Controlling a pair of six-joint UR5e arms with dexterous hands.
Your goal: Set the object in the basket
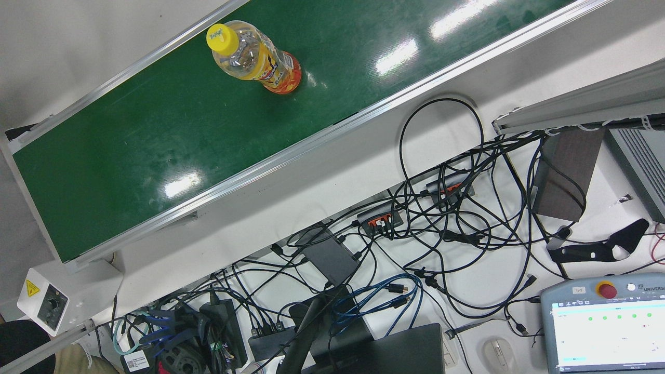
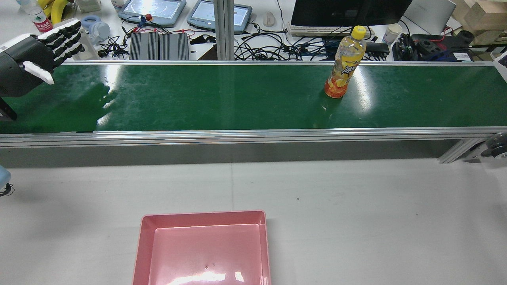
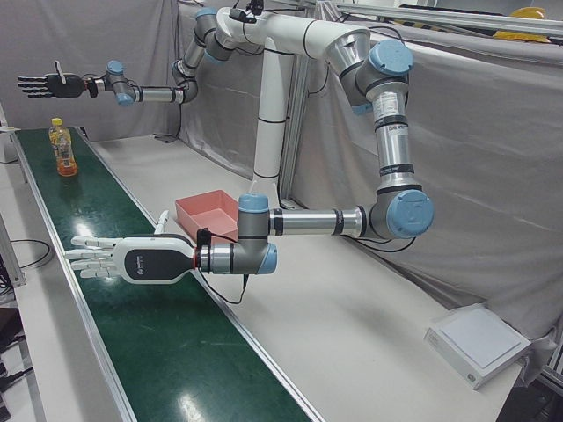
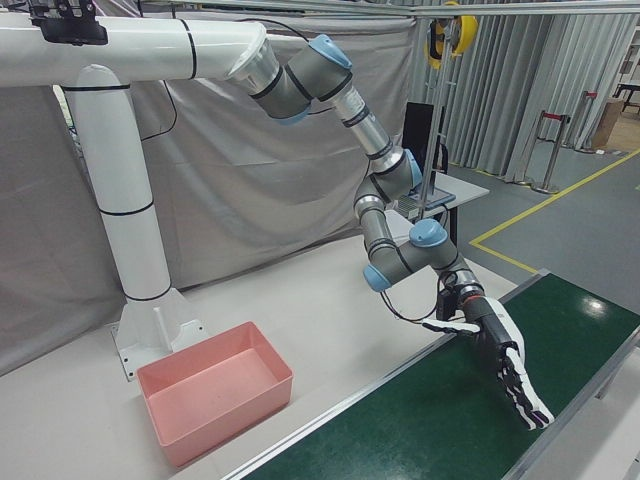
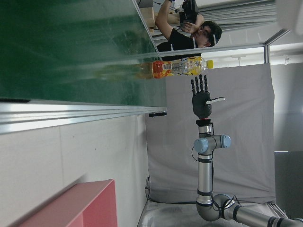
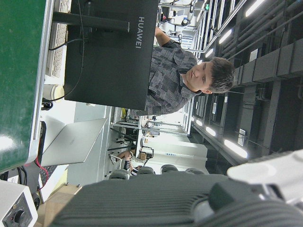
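While it stands upright on the green conveyor belt (image 2: pixel 237 99), 1 clear plastic bottle (image 2: pixel 345 63) is seen with a yellow cap, yellow drink inside and a yellow-to-orange label that deepens toward the base. It is placed about midway across the belt's width, toward the right end in the rear view. 1 pink basket (image 2: pixel 204 247) is set on the white table (image 2: pixel 356 221), well apart from the bottle. 2 hands are counted. The left hand (image 2: pixel 37 49) is held over the belt's left end with fingers spread and nothing grasped. The right hand (image 3: pixel 53 84) is likewise extended flat, fingers apart, just beyond the bottle's end of the belt.
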